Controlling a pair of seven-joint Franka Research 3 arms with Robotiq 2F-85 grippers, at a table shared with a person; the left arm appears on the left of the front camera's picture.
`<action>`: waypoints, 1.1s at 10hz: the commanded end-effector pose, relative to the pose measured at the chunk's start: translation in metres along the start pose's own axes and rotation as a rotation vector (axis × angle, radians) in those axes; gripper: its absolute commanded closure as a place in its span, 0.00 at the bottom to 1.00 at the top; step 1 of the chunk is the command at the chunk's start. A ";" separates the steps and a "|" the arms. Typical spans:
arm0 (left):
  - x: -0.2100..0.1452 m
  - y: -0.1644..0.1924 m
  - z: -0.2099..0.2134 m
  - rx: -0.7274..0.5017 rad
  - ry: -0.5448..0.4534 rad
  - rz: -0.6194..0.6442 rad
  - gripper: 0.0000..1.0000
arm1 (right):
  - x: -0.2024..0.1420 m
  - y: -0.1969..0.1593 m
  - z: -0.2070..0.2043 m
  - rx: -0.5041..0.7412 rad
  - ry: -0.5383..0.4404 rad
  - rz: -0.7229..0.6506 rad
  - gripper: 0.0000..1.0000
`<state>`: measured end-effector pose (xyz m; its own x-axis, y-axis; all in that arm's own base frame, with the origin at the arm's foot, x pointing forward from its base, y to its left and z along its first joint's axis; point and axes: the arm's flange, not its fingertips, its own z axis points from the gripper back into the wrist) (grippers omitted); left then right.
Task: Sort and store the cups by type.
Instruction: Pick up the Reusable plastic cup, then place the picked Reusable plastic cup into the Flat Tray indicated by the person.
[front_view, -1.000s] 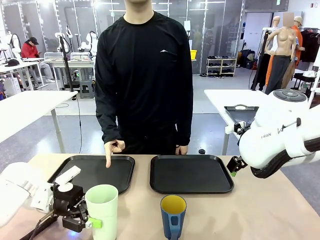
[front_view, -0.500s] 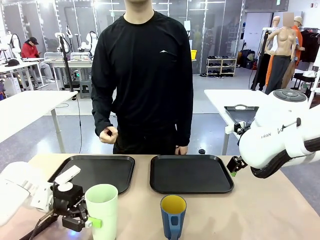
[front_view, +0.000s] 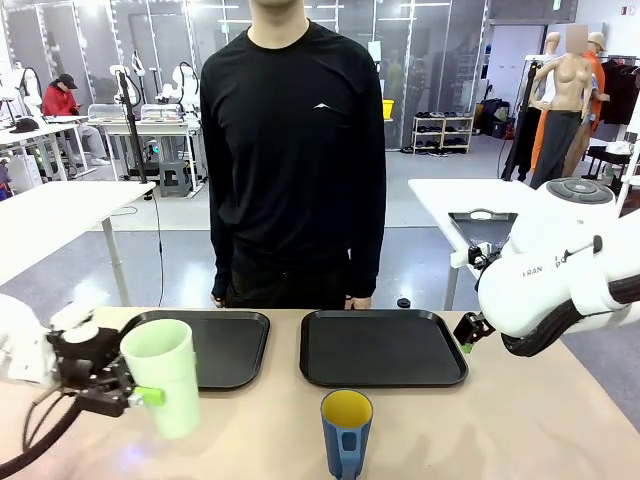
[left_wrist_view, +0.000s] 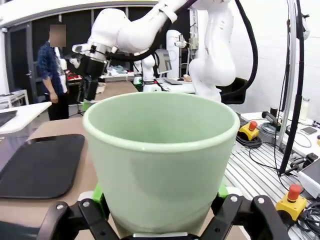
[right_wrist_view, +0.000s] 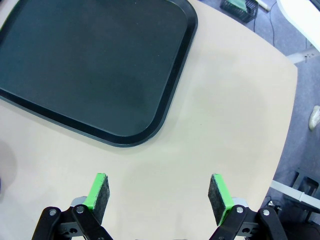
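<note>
Since the earlier frame the mint-green tumbler (front_view: 166, 372) has shifted left and farther from the near edge, and it now tilts, its rim leaning left. The left gripper (front_view: 150, 397) has travelled with it. The person (front_view: 295, 150), who was pointing into the left tray (front_view: 225, 345), now stands with both arms hanging at the far side. The blue cup (front_view: 346, 432), both trays and the right arm (front_view: 560, 290) are unchanged.

Person: black long-sleeved top bearing a small white chest mark, not readable.

Table (front_view: 500, 420): pale tan top.

Right arm: white casing at the right, printed with the partial letters "FRAN".

Trays: two black trays side by side at the far half, the left tray and the right tray (front_view: 383, 347).

Tumbler: at the near left, in front of the left tray's near left corner. It appears raised off the table. The left gripper's green pads (left_wrist_view: 98, 193) press its lower wall from both sides.

Blue cup: upright at the near centre, yellow inside, handle facing the near edge, in front of the right tray.

Right gripper (right_wrist_view: 159, 195): jaws spread wide with nothing between them, over bare table just beside the right tray's corner.
</note>
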<state>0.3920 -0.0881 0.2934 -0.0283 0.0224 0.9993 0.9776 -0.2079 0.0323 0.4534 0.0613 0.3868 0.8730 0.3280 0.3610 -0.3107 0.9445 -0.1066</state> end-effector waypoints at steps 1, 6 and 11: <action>-0.015 -0.024 0.017 0.024 -0.004 -0.061 0.70 | 0.000 -0.001 0.000 0.000 0.002 -0.003 0.00; 0.008 -0.016 0.025 0.046 0.007 -0.006 0.70 | 0.000 -0.001 0.000 0.000 0.002 -0.003 0.00; 0.008 -0.016 0.025 0.046 0.007 -0.006 0.70 | 0.000 -0.001 0.000 0.000 0.002 -0.003 0.00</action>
<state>0.3804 -0.0608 0.2995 -0.0244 0.0147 0.9996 0.9860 -0.1645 0.0264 0.4534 0.0613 0.3868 0.8730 0.3279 0.3610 -0.3107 0.9445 -0.1066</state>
